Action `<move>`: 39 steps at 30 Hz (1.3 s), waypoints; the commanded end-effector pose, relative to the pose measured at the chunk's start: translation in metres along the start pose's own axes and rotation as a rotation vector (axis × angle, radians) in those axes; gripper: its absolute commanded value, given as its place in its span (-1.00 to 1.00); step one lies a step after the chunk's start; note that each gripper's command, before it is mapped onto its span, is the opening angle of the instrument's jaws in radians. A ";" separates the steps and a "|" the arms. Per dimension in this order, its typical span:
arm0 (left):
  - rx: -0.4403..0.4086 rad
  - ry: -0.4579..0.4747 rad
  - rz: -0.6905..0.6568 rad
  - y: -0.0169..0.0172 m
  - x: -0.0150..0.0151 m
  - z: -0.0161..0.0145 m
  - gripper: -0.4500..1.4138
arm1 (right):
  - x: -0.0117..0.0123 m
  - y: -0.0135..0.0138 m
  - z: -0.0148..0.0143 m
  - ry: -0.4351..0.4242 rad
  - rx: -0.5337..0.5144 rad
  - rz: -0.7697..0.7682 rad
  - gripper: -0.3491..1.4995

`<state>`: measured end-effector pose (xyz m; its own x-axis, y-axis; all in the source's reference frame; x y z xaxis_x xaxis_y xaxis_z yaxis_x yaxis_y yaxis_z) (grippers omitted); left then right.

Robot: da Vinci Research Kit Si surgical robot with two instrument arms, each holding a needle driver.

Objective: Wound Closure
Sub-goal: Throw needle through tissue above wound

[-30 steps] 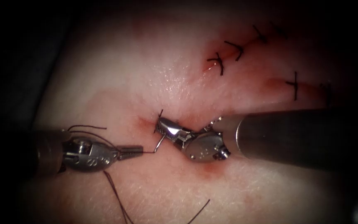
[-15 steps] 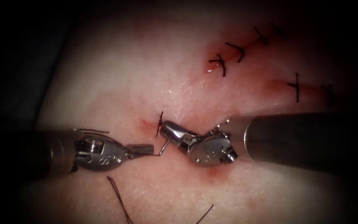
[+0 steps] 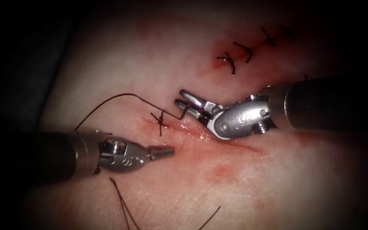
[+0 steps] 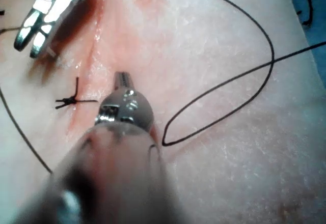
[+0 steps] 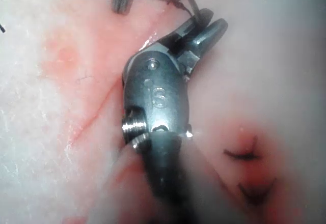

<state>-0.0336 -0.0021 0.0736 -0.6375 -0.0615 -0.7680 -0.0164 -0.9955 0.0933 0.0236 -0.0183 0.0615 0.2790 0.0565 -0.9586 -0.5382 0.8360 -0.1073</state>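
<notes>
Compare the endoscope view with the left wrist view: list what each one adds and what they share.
Endoscope view adds: the finished stitches beyond the right gripper, a patch of red fluid below the cut, and the thread that arcs from behind the left gripper, past the knotted stitch, to the needle at the right gripper's open jaws.
Left wrist view adds: the thread lying in a wide loop that crosses itself on the tissue.
Both share: the left gripper, shut and holding nothing; the right gripper, open; the knotted stitch on the cut.
</notes>
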 end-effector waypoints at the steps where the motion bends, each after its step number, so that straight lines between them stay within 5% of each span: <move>1: 0.000 0.005 -0.001 0.0003 0.0000 0.0010 -1.00 | -0.0010 -0.0005 0.0007 -0.010 0.009 0.019 -1.00; 23: -0.024 0.016 -0.028 0.0005 -0.0025 0.0019 -1.00 | -0.0017 0.0035 0.0040 -0.084 0.108 0.547 -1.00; 32: -0.025 0.014 -0.027 0.0011 -0.0029 0.0012 -1.00 | -0.0022 0.0025 0.0042 -0.103 0.184 0.930 -1.00; 39: -0.024 0.004 -0.024 0.0011 -0.0035 0.0004 -1.00 | -0.0024 -0.0003 0.0035 -0.146 0.226 1.042 -1.00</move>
<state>-0.0310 -0.0027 0.0760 -0.6367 -0.0376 -0.7702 -0.0146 -0.9980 0.0607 0.0251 -0.0164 0.0640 -0.1359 0.8526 -0.5046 -0.4117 0.4146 0.8115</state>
